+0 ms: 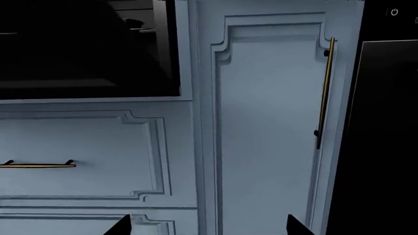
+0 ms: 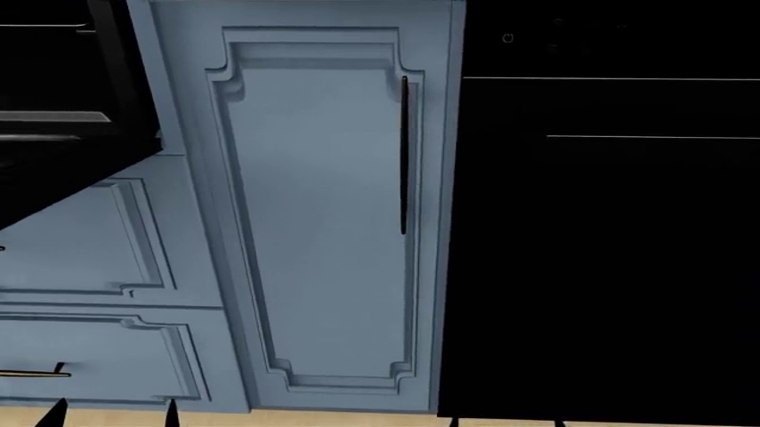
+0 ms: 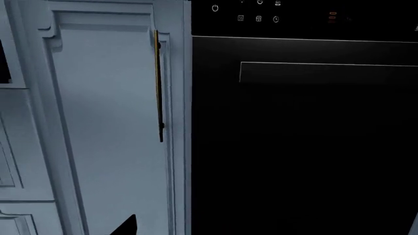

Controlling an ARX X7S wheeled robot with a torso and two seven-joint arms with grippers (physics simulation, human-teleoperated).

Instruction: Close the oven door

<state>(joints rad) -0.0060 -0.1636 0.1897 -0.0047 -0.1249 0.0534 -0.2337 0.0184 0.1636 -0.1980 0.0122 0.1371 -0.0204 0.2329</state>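
1. Two dark fingertips (image 1: pixel 124 226) of the left gripper (image 1: pixel 209 228) peek in at the bottom edge of the left wrist view. They are wide apart and hold nothing.
2. Only one dark tip of the right gripper (image 3: pixel 271 230) shows well, at the lower left of the right wrist view. One cannot tell if that gripper is apart or together.
3. In the head view, the left gripper's tips sit at the lower left corner, in front of a low pale blue drawer (image 2: pixel 107 356) with a brass handle (image 2: pixel 34 374).
4. Above that drawer is another pale blue drawer front (image 2: pixel 84 249).
5. The oven door (image 2: pixel 48 173) is at the upper left of the head view. It is a glossy black slab that sticks out from the wall and hides the top left part of that drawer front. It is not shut.
6. In the middle of the head view stands a tall pale blue cabinet door (image 2: pixel 320 213). A long thin handle (image 2: pixel 404 156) runs up and down near its right edge.
7. Just to the right of it is a big black appliance front (image 2: pixel 606 249) with thin silver lines. A small power symbol (image 2: pixel 508 38) sits near its top left.
8. A pale strip of floor (image 2: pixel 333 418) shows along the bottom of the head view.
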